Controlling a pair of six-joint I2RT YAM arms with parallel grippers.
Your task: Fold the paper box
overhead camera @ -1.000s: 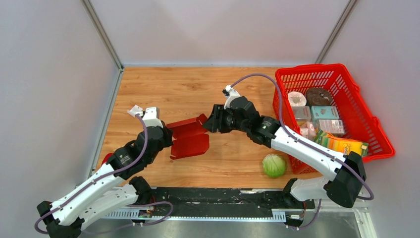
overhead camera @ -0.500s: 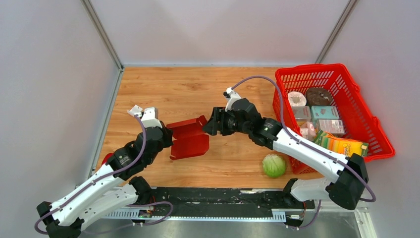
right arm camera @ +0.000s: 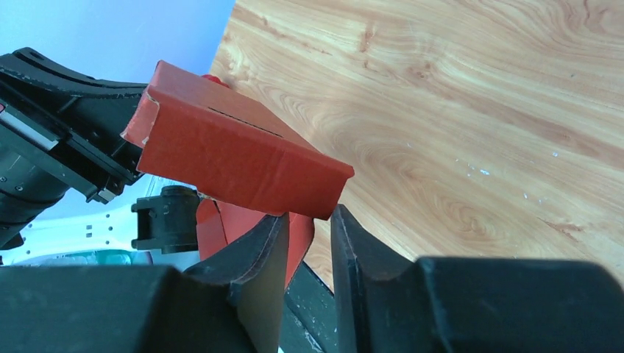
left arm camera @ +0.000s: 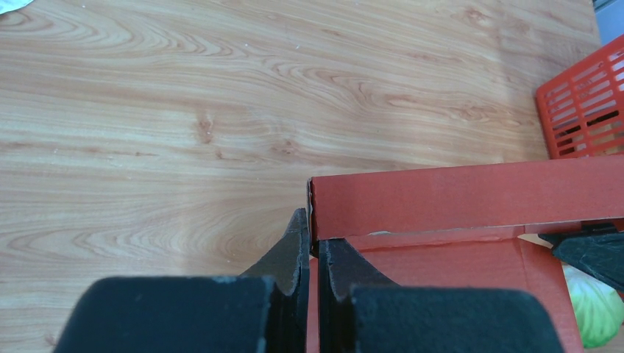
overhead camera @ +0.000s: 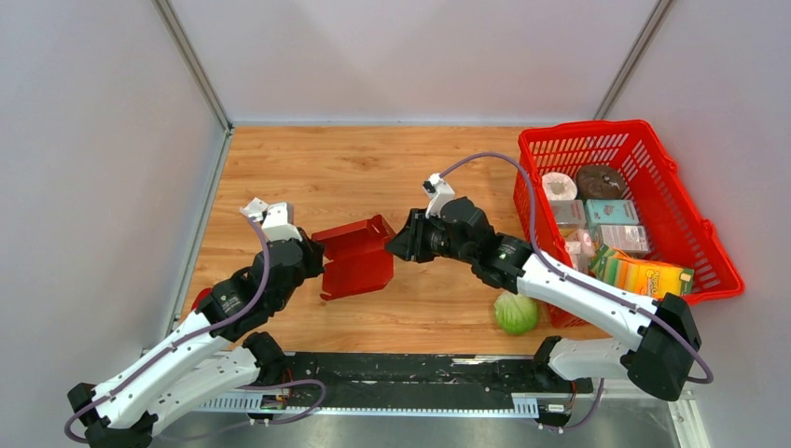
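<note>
The dark red paper box point(overhead camera: 354, 259) is held up above the wooden table between my two grippers, with one long panel standing up. My left gripper point(overhead camera: 320, 268) is shut on the box's left edge; in the left wrist view the fingers point(left arm camera: 313, 239) pinch a thin side wall below the raised panel point(left arm camera: 456, 197). My right gripper point(overhead camera: 394, 245) is at the box's right end. In the right wrist view its jaws point(right arm camera: 309, 220) stand slightly apart, with the corner of the raised panel point(right arm camera: 235, 158) just at the fingertips and nothing clearly pinched.
A bright red mesh basket point(overhead camera: 695, 210) with several grocery packs stands at the right. A green cabbage point(overhead camera: 516, 312) lies near its front left corner. A small red thing point(overhead camera: 200, 299) shows beside the left arm. Grey walls enclose the table.
The right gripper has shifted slightly toward the near edge, staying at the box's right end. The box's raised panel now stands a little more upright. The left gripper keeps its hold.
</note>
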